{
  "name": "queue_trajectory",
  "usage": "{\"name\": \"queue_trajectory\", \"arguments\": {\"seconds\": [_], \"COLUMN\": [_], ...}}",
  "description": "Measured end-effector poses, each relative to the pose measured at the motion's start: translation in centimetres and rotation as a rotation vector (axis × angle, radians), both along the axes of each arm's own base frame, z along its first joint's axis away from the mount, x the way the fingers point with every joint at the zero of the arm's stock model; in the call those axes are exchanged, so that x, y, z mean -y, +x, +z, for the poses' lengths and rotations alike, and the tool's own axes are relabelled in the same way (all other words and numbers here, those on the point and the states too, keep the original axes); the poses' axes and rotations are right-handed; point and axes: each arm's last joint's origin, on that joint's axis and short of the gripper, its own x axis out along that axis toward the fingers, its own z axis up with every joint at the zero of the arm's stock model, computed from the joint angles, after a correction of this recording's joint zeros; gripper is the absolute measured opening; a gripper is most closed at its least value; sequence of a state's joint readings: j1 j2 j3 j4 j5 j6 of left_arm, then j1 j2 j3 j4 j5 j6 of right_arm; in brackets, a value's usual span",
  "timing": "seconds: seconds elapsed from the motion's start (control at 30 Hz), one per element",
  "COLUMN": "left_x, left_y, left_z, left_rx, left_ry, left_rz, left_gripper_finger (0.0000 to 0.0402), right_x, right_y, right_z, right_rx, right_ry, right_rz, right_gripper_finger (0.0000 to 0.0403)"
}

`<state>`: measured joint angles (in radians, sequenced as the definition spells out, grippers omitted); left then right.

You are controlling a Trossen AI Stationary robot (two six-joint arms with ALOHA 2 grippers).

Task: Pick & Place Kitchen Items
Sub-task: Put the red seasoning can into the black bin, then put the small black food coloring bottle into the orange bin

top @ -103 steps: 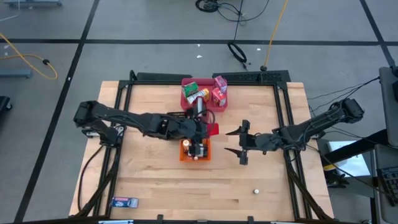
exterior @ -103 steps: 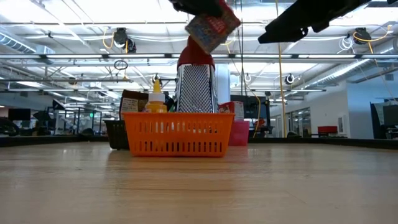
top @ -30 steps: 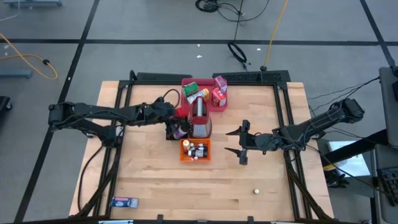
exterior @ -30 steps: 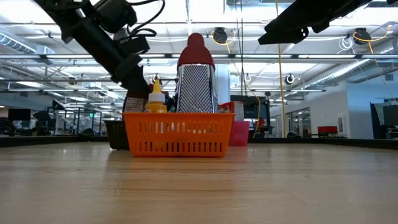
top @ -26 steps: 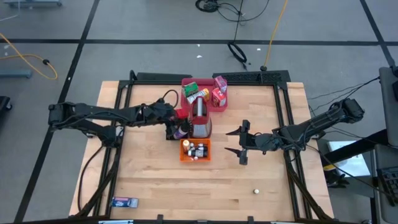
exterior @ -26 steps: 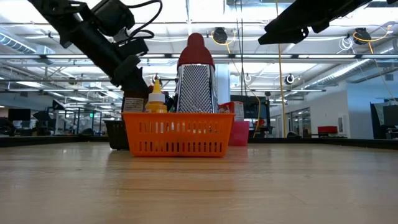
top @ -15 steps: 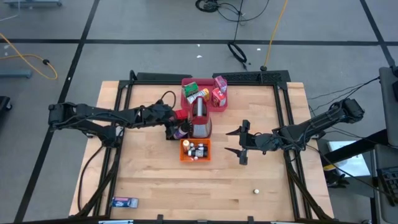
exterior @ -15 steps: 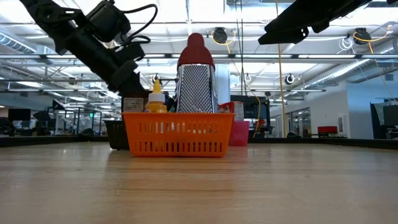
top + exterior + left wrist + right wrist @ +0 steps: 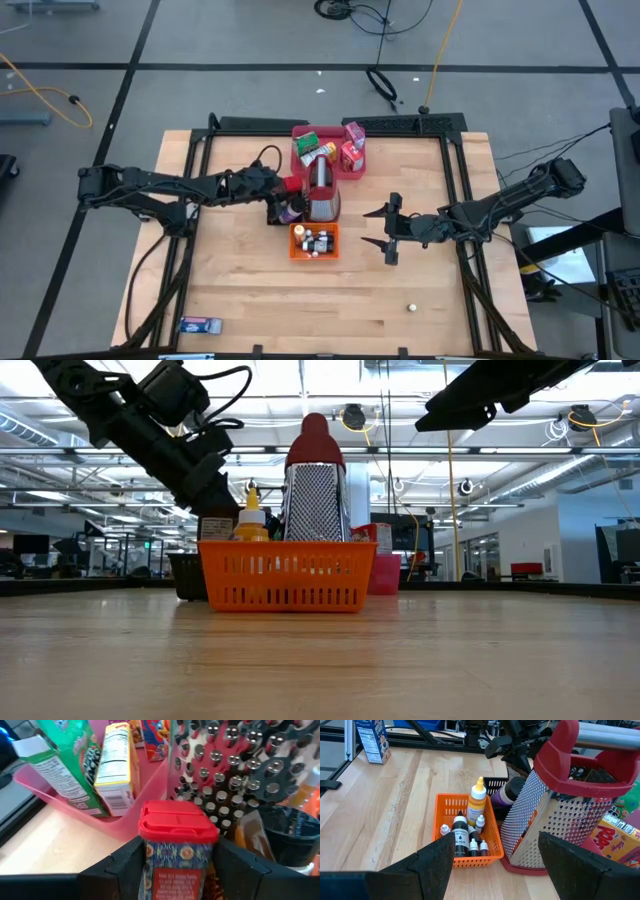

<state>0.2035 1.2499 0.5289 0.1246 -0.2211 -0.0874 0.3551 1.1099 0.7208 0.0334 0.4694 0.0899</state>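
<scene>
A red-lidded box stands upright between the left gripper's fingers, in or at the black basket just left of the grater. The fingers stand a little off the box's sides, and I cannot tell whether they touch it. A black-capped purple bottle sits in the same basket.

Just near of the grater, the orange basket holds small dark bottles, tiny white-capped shakers and a yellow-capped bottle. Far of the grater, the pink tray holds a green carton, a yellow packet, a red carton and a pink carton. In the left wrist view the green carton and a white-and-yellow carton lean against the tray wall.

The right gripper hangs over bare table right of the orange basket, fingers wide and holding nothing.

A blue carton lies at the near left corner, and a small white ball lies well apart, near right.
</scene>
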Motion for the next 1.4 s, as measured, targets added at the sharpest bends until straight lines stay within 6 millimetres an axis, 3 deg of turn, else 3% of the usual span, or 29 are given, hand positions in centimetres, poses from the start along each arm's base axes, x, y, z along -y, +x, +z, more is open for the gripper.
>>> {"name": "queue_trajectory", "arguments": {"seconds": [0.47,0.93,1.13,1.4], "left_x": [0.0,0.6,1.2,1.9], "left_y": [0.0,-2.2,-2.4,-2.3], "left_z": [0.2,4.2,4.8,4.6], "left_rx": [0.000,0.155,0.187,0.174], "left_ry": [0.032,0.053,0.051,0.045], "left_rz": [-0.003,-0.014,-0.047,-0.079], "left_gripper_finger": [0.0279,0.0262,0.0264,0.0264], "right_x": [0.0,0.0,-1.1,-3.8], "right_y": [0.0,0.0,-0.4,-2.1], "right_z": [0.0,0.0,-0.2,-1.5], "right_rx": [0.000,-0.002,-0.023,-0.134], "right_ry": [0.000,0.003,0.014,0.198], "right_rz": [0.000,0.002,0.073,0.221], "right_gripper_finger": [0.0279,0.0279,0.0279,0.0279]}}
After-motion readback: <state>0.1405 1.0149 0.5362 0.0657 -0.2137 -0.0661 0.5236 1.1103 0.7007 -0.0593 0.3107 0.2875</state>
